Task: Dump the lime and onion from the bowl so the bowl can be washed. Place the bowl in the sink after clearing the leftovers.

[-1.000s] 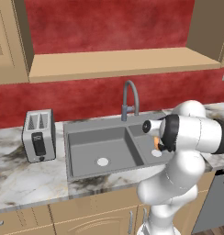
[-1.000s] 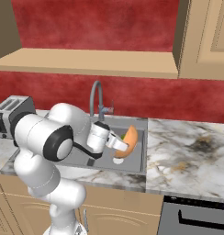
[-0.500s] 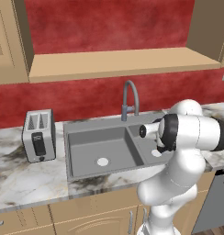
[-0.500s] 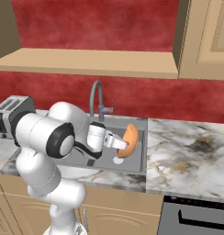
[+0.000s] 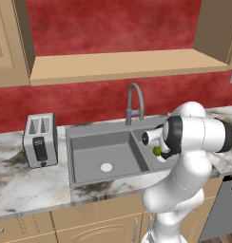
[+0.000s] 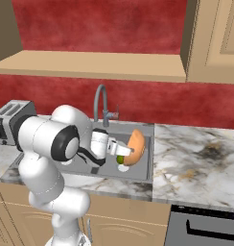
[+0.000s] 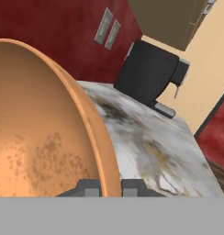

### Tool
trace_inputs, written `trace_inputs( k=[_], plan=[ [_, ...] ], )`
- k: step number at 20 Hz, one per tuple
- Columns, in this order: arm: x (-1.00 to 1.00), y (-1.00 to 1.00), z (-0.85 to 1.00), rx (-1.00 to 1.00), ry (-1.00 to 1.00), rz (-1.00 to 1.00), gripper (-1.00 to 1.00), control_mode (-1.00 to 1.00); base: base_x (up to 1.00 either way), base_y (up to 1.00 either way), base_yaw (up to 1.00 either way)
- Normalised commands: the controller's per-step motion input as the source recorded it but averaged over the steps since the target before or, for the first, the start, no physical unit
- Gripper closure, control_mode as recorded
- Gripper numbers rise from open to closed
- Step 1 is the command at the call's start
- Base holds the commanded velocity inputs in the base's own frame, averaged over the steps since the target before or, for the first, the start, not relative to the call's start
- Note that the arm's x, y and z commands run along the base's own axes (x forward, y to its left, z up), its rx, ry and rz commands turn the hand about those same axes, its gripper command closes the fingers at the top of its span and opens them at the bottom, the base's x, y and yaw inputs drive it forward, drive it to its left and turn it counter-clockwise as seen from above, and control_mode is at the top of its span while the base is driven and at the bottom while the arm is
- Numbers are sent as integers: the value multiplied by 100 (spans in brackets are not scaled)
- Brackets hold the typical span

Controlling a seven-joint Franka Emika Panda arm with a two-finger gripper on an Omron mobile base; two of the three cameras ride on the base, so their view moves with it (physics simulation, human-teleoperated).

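My gripper [image 6: 129, 152] is shut on the rim of the orange bowl [image 6: 136, 145], which it holds tipped on its side above the right basin of the sink [image 6: 144, 130]. In the hand view the bowl [image 7: 45, 137] has a stained inside and nothing in it, and its rim runs between my gripper's [image 7: 110, 188] two tips. The green lime [image 6: 120, 159] is just below the bowl's mouth, over the basin. From the left the lime [image 5: 157, 151] shows beside my forearm, above the sink [image 5: 89, 134]. The onion is out of view.
A silver toaster [image 5: 40, 140] stands on the marble counter left of the sink. The curved faucet [image 5: 135, 101] rises behind the basins. A black coffee machine [image 7: 153, 75] sits at the back of the counter on the right. A dark appliance front [image 6: 203, 226] is below the counter.
The hand has rolled and tipped the bowl further onto its side. The lime now shows below the bowl's mouth.
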Motion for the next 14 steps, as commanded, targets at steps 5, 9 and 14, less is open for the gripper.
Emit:
trace_inputs(
  k=[5,9,14],
  plan=[
    [3,0,0,-2,5,0,100,-100,0,0,0],
    [4,9,0,-13,1,0,100,-100,0,0,0],
    [1,18,0,-22,0,0,100,-100,0,0,0]
  ],
)
